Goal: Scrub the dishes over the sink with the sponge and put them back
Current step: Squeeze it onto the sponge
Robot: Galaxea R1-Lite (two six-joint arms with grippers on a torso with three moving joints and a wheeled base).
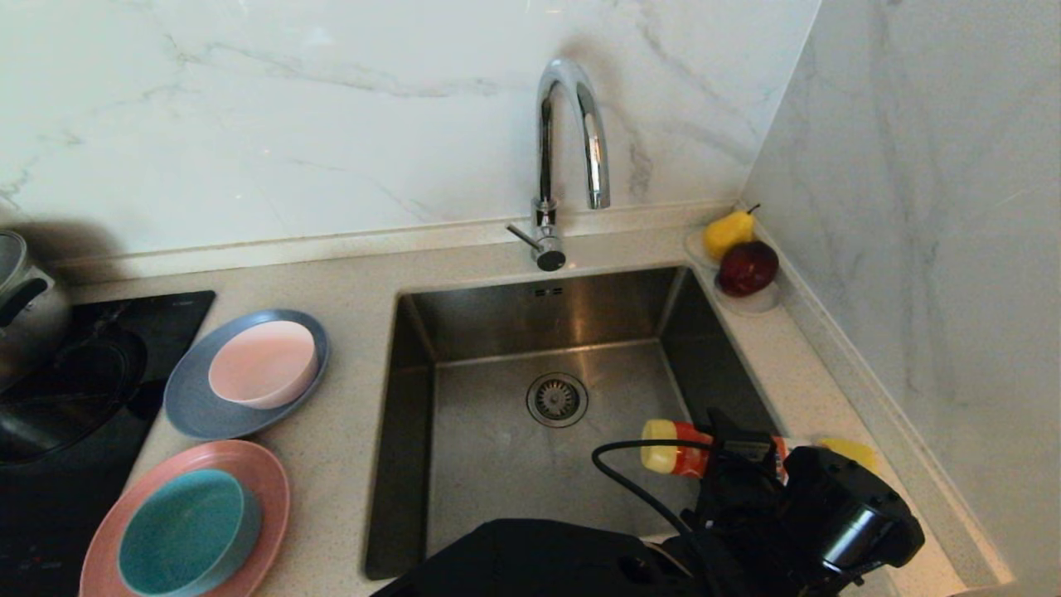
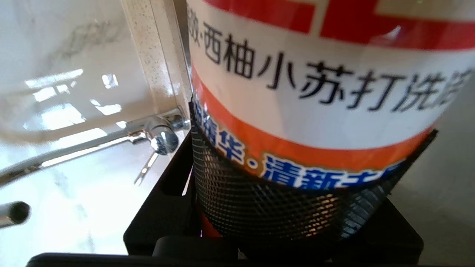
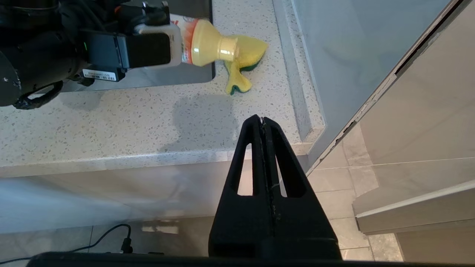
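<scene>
My left gripper [image 1: 738,454] reaches across the sink's [image 1: 497,464] right rim, shut on a dish soap bottle [image 1: 675,448] that lies tilted almost level. Its meshed finger pad [image 2: 241,200] presses the bottle's label [image 2: 326,92]. The bottle's yellow neck [image 3: 222,48] points at the bent yellow-green sponge [image 3: 256,50], which lies on the counter right of the sink [image 1: 852,452]. Left of the sink, the pale pink bowl [image 1: 264,363] sits in the grey-blue plate [image 1: 186,402], and the teal bowl [image 1: 186,531] in the pink plate [image 1: 267,489]. My right gripper [image 3: 262,120] hangs shut and empty above the counter's front edge.
A chrome faucet [image 1: 572,133] stands behind the sink. A white dish holding a pear [image 1: 728,232] and a red apple [image 1: 748,267] sits in the back right corner. At the far left, a steel pot [image 1: 25,307] rests on the black cooktop [image 1: 166,323].
</scene>
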